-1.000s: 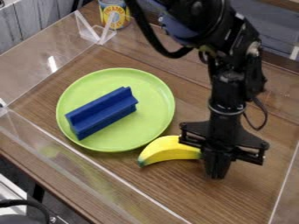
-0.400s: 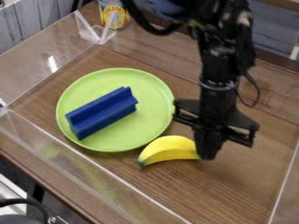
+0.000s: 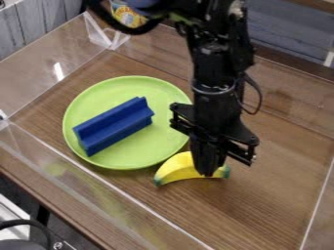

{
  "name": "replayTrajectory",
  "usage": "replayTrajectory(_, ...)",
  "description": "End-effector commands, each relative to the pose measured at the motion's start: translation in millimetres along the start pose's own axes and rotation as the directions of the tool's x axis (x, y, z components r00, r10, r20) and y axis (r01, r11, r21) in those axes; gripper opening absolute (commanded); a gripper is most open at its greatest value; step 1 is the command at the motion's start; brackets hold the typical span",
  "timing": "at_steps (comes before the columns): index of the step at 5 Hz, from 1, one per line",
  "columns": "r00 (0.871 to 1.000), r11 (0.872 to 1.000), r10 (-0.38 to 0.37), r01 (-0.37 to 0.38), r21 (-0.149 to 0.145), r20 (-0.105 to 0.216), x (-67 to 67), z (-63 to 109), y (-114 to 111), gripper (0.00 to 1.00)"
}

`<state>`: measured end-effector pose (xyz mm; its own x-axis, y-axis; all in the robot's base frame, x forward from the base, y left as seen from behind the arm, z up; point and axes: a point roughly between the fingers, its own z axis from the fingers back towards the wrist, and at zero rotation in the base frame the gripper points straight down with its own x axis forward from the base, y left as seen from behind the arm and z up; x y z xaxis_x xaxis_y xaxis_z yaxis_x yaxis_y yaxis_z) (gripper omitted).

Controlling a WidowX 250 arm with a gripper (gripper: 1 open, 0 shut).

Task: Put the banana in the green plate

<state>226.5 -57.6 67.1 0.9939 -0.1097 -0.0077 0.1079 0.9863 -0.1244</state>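
The yellow banana [image 3: 178, 175] lies on the wooden table just off the near-right rim of the green plate [image 3: 102, 96]. My gripper [image 3: 209, 166] points straight down with its dark fingers pressed together and shut. Its tips stand at the banana's right end and cover part of that end. I cannot tell whether the tips touch the banana. Nothing shows between the fingers. The banana rests flat on the table outside the plate.
A blue ridged block [image 3: 115, 122] lies across the middle of the plate. Clear plastic walls [image 3: 39, 59] fence the table on the left and back. A yellow-labelled can [image 3: 127, 17] stands at the back.
The gripper has moved left, from the table right of the banana to over its right end, and has rolled about its axis. The banana and the block have stayed put.
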Motion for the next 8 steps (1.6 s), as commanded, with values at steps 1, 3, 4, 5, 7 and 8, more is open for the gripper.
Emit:
replayTrajectory(1, 0.999, 1.0, -0.018, 0.018, -0.002, 0.051, -3.2, 12.6, -3, 0.0)
replayTrajectory(3, 0.996, 0.999, 0.046, -0.045, -0.01, 0.075, 1.1, 24.7, 3, 0.0)
replayTrajectory(4, 0.993, 0.997, 0.075, -0.073, -0.016, 0.089, 4.1, 29.7, 10, 0.0)
replayTrajectory(5, 0.989, 0.994, 0.107, -0.106, -0.016, 0.103, 7.0, 30.9, 17, 0.0)
replayTrajectory(7, 0.986, 0.992, 0.128, -0.127, -0.021, 0.102, 19.2, 4.0, 25, 0.0)
replayTrajectory(8, 0.99, 0.995, 0.102, -0.1, -0.024, 0.097, 23.4, -1.9, 32, 0.0)
